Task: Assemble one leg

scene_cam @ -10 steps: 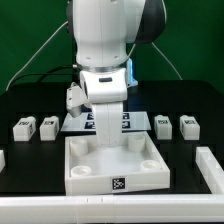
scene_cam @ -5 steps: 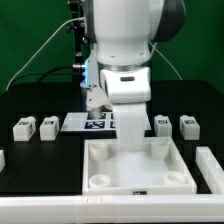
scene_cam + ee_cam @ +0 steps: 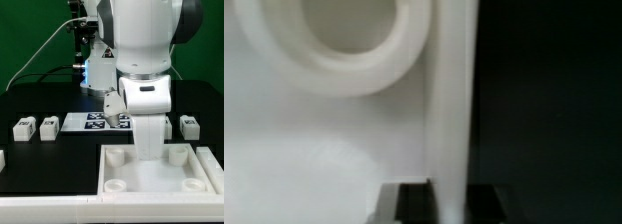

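Looking at the exterior view, you lost much behind the arm (image 3: 140, 50): its bulk hid the claw's tips and part of the marker board (image 3: 92, 121), but the panel (image 3: 150, 180) stayed inside the frame. Your wrist view was blurred, yet dark fingers (image 3: 407, 205) sat either side of the panel's raised wall, so the claw (image 3: 446, 205) was pinching the panel beside a round socket (image 3: 349, 50). On the black table (image 3: 40, 100), the first leg (image 3: 20, 127) and second leg (image 3: 47, 126) lay at nine o'clock and the third leg (image 3: 188, 124) at three o'clock, all well apart from the claw. Their tags faced the camera, but the legs were too small to judge their long axis.
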You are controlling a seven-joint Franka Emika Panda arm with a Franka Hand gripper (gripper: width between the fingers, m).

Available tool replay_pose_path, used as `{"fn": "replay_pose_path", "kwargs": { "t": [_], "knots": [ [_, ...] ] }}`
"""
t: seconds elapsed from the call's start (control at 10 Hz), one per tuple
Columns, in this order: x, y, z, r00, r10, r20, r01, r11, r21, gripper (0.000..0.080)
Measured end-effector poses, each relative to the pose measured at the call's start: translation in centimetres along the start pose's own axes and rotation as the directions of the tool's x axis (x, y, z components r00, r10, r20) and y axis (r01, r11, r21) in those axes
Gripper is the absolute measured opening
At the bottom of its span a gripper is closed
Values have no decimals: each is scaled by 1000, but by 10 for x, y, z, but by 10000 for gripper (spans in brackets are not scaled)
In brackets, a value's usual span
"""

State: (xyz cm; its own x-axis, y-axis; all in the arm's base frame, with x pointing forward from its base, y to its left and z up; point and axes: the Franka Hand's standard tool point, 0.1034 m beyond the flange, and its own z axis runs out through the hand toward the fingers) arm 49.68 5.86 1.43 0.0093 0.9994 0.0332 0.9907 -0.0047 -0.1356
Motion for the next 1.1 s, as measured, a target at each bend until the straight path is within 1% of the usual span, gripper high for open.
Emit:
{"fn": "replay_pose_path", "kwargs": {
  "t": [0.1, 0.2, 0.3, 0.4, 0.6, 0.8, 0.9, 1.0, 1.1],
  "knots": [
    [4, 0, 0, 1000, -4, -2, 4, 1000, -1, 67],
    [6, 0, 0, 1000, -10, -2, 10, 1000, -2, 67],
    [5, 0, 0, 1000, -19, -1, 19, 1000, -3, 68],
    [5, 0, 0, 1000, -30, -3, 30, 999, -10, 68],
    [4, -1, 1, 1000, -17, -3, 17, 1000, -7, 68],
    [4, -1, 1, 1000, -16, -3, 16, 1000, -7, 357],
    [3, -1, 1, 1000, -16, -3, 16, 1000, -7, 357],
    [3, -1, 1, 1000, -16, -3, 16, 1000, -7, 538],
    [3, -1, 1, 1000, -15, -3, 15, 1000, -6, 615]
  ]
}}
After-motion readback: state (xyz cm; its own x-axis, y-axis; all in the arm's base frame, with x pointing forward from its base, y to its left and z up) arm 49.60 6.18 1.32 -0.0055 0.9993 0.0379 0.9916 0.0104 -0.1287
